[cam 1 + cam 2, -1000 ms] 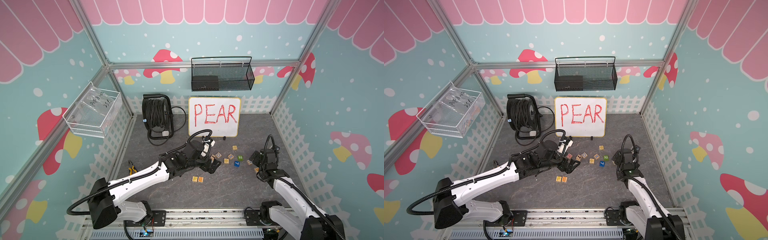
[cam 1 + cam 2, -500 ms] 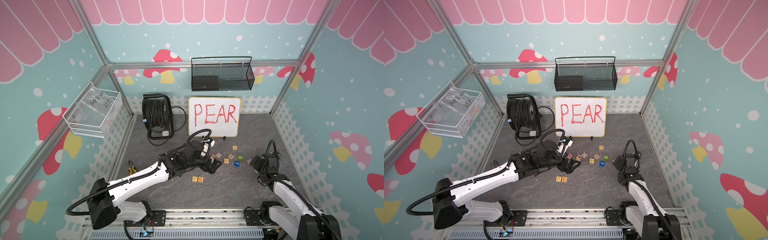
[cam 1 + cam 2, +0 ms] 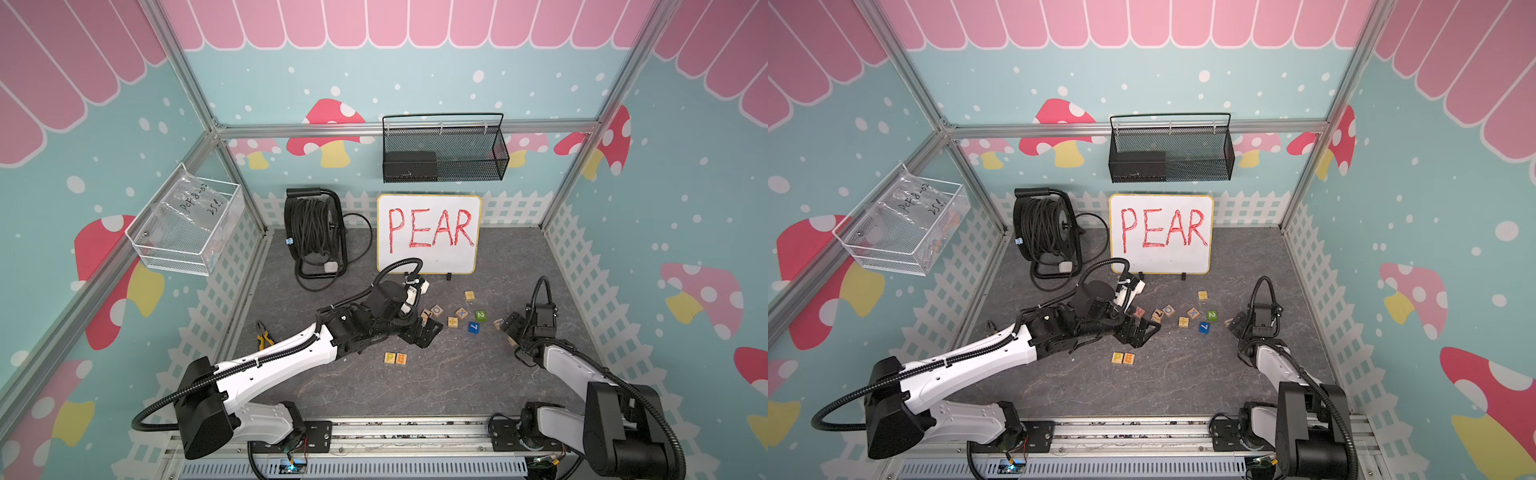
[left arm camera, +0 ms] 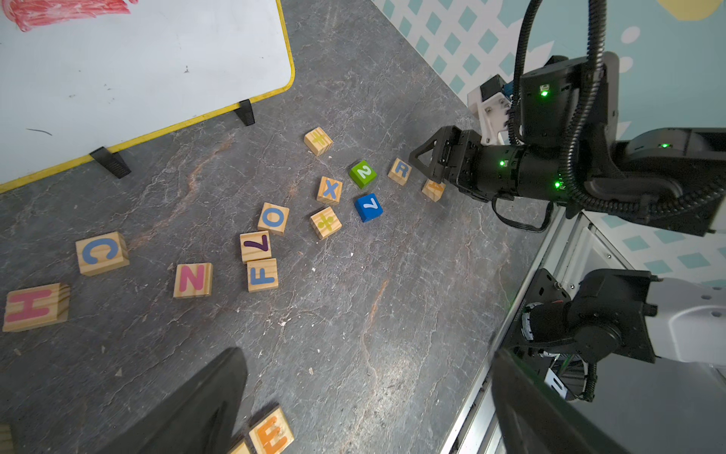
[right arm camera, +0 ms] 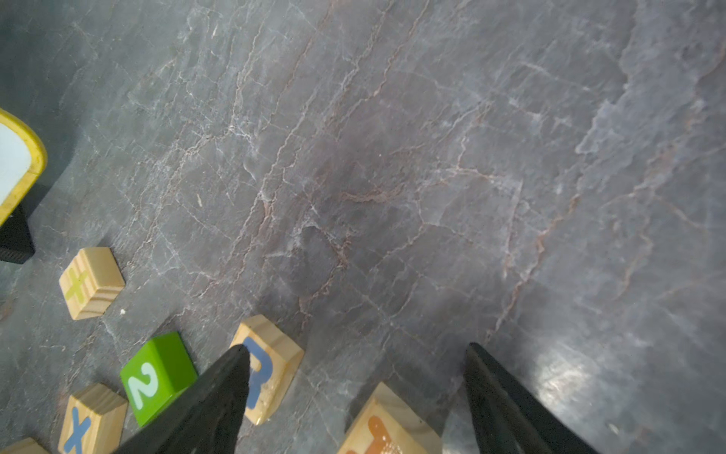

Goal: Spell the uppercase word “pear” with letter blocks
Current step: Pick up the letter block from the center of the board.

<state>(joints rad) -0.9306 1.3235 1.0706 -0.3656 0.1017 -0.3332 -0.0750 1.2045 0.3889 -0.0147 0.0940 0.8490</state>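
The letter blocks P (image 3: 390, 358) and E (image 3: 401, 358) lie side by side on the grey floor, the E (image 4: 272, 430) also showing in the left wrist view. The blue R (image 5: 267, 369) and the orange A (image 5: 389, 428) lie at the right. My right gripper (image 5: 355, 351) is open and low over the floor. The A sits between its fingers with gaps on both sides, and one fingertip (image 5: 235, 361) overlaps the R. My left gripper (image 4: 363, 361) hangs open and empty just beyond the P and E pair, as both top views show (image 3: 428, 330) (image 3: 1144, 332).
Several other blocks lie scattered mid-floor, among them a green 2 (image 3: 480, 315), a blue 7 (image 3: 473, 327), an X (image 4: 329, 190) and an O (image 4: 273, 218). The whiteboard (image 3: 428, 232) and a cable reel (image 3: 313, 232) stand at the back. Pliers (image 3: 264, 338) lie at the left.
My right gripper has sunk lower around the A block and its jaws have narrowed a little. The left arm has hardly moved.
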